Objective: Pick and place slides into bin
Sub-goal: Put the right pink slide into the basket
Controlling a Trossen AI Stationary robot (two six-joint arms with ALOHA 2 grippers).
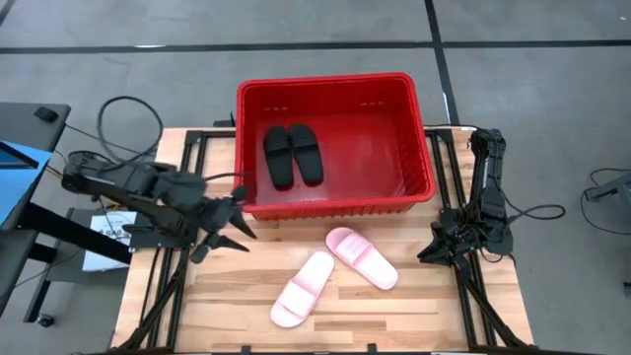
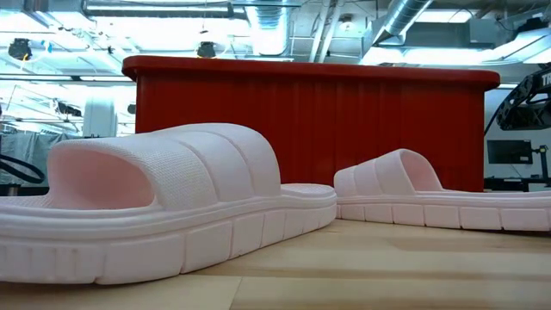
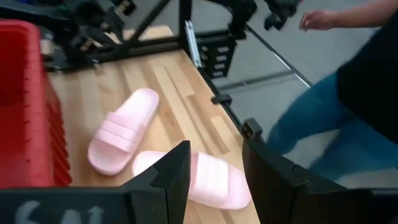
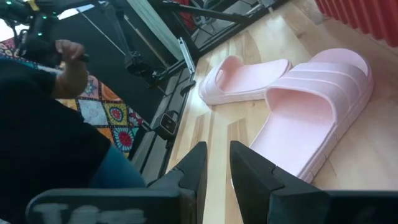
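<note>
Two pink slides [image 1: 335, 271] lie btwn left tool [image 1: 229, 225] & right tool [image 1: 437, 248].

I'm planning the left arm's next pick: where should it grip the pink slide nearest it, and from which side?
Grip the nearer pink slide across its wide strap, coming straight down. It lies sole-down on the table, and the raised strap offers two edges for the open left gripper. This is a judgement.
</note>
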